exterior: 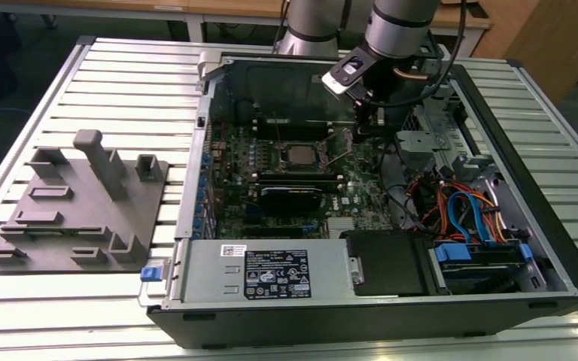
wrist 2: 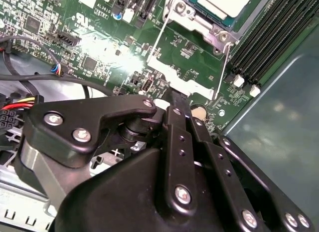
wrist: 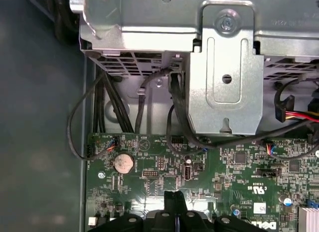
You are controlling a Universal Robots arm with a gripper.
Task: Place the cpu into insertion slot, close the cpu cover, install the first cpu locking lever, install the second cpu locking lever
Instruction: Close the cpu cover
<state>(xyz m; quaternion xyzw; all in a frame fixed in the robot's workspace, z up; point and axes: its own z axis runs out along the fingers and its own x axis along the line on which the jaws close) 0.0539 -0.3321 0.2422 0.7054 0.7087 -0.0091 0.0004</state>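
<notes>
The cpu [exterior: 298, 155] lies flat in the middle of the green motherboard, its pale metal top [wrist 2: 224, 1] lying bare beside the open silvery cpu cover [wrist 2: 198, 22]. The chip hides the insertion slot beneath it. A thin wire locking lever stands up by the socket. My gripper [exterior: 369, 126] hangs low over the board, just off the socket toward the exterior view's right. Its black fingertips [wrist 2: 174, 98] meet beside the cover's protruding metal tab [wrist 2: 169, 76]. In the first wrist view the gripper [wrist: 174, 196] is shut, with nothing visible between the tips.
The open computer case [exterior: 530, 248] walls the board in. A metal drive cage [wrist: 224, 67] with cables [exterior: 460, 210] stands toward the exterior view's right. Memory slots [wrist 2: 279, 27] run beside the socket. A coin battery [wrist: 123, 163] lies near the gripper. A grey fixture plate [exterior: 78, 210] rests outside the case.
</notes>
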